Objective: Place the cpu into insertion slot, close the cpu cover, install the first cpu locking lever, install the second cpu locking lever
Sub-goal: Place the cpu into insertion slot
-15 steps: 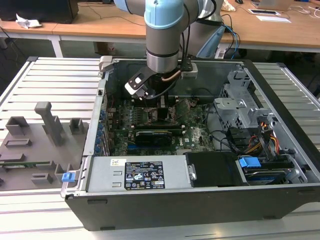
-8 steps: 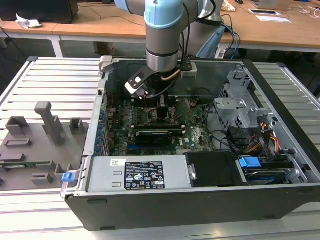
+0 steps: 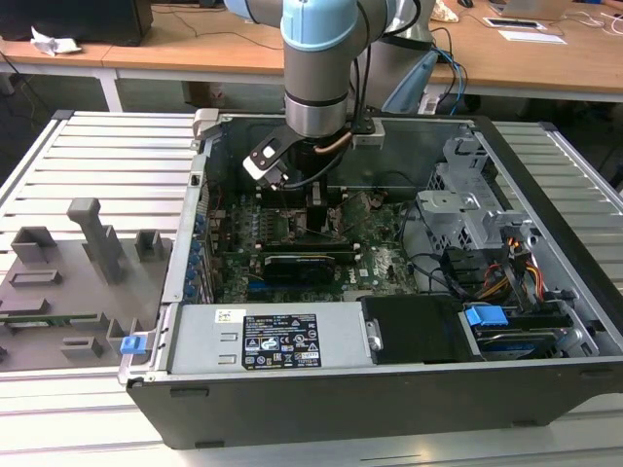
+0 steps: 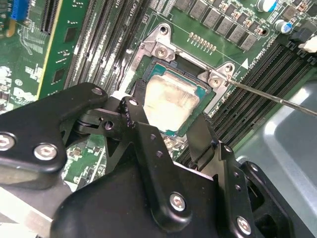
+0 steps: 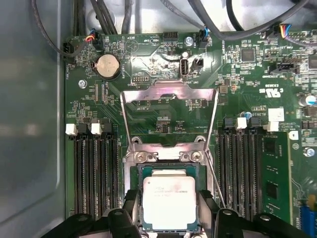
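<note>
The cpu (image 5: 169,201) (image 4: 171,99), silvery-grey on top, lies square within the insertion slot (image 5: 139,173), whose metal rim (image 4: 161,47) frames it. My gripper (image 5: 169,212) (image 4: 167,119) straddles the chip, with one black finger (image 5: 132,206) beside one edge and the other beside the opposite edge, open around it. The cpu cover (image 5: 168,94) stands swung open beyond the slot, its window showing bare board. A thin wire locking lever (image 4: 275,98) (image 5: 216,183) sticks out free beside the slot. In the exterior view the gripper (image 3: 321,206) reaches down inside the computer case (image 3: 156,389).
Long black memory slots (image 5: 96,173) (image 5: 242,168) flank the socket on both sides. Cables (image 3: 428,268), a drive cage (image 3: 477,209) and a power supply (image 3: 273,341) crowd the case. A grey fixture plate (image 3: 78,282) lies at the exterior view's left.
</note>
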Available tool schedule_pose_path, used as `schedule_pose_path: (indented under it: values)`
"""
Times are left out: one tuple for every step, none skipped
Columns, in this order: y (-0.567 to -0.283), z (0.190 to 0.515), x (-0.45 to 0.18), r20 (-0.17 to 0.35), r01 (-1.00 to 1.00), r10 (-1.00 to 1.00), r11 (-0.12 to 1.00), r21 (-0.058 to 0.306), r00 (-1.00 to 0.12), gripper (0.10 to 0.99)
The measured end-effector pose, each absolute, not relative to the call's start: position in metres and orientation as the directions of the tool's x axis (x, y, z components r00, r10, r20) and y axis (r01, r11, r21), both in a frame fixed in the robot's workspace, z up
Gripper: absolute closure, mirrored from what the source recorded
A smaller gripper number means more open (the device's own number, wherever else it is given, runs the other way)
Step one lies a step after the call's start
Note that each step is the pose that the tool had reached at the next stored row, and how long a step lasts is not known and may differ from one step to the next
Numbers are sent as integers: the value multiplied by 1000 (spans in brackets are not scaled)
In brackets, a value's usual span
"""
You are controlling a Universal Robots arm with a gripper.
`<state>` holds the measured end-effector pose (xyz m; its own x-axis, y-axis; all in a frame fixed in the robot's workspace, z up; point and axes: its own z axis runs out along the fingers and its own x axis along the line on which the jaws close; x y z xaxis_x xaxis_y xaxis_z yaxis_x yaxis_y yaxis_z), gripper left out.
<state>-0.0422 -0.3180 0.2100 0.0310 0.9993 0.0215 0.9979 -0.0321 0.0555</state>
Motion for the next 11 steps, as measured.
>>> schedule_pose_path:
  values:
    - [-318,214,-42,21,998,999,-32,56,31,486]
    - [-318,217,-42,20,998,999,-32,56,31,502]
    - [-318,218,-42,20,998,999,-32,56,31,569]
    - [-318,219,-42,20,998,999,-32,55,31,569]
    - [-318,219,-42,20,998,999,-32,56,31,631]
    - [-319,219,-42,20,998,999,-32,56,31,690]
    - [-320,219,-42,20,998,999,-32,56,31,753]
    - [-320,220,-42,20,998,999,-32,55,31,812]
    - [-321,220,-42,20,998,999,-33,55,32,871]
    - [-321,221,-42,20,998,999,-33,56,31,933]
    - [-321,221,-42,20,998,999,-32,56,31,980]
